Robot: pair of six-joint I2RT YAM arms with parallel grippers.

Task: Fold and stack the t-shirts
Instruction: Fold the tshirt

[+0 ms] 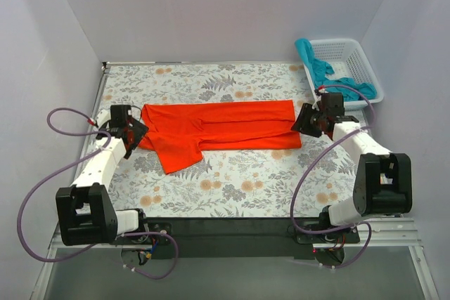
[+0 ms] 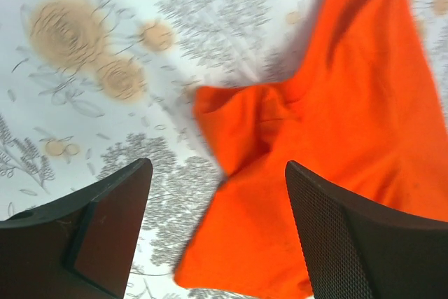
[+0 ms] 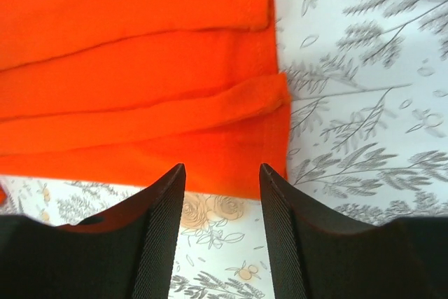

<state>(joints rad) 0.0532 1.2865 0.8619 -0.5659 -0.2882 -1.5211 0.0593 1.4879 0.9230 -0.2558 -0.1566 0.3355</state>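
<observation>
Near half of the table (image 1: pixel 239 191) is bare, free for either arm. Orange-red t-shirt (image 1: pixel 218 126) lies flat across the middle, 1 sleeve jutting nearward at left. Left gripper (image 1: pixel 137 131) and right gripper (image 1: pixel 304 121) sit at its 2 ends, jaws apart, nothing pinched. Basket (image 1: pixel 367 75) with teal t-shirt (image 1: pixel 318 64) blocks the far-right corner, just behind the right gripper. Walls close 3 sides.

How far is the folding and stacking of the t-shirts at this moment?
Done: the orange shirt lies folded lengthwise into a long band, one sleeve sticking out. In hand: the left gripper and the right gripper stand open at its ends, holding nothing. Left: fold it shorter, then fold the teal shirt, lying in the white basket, and stack both.
</observation>
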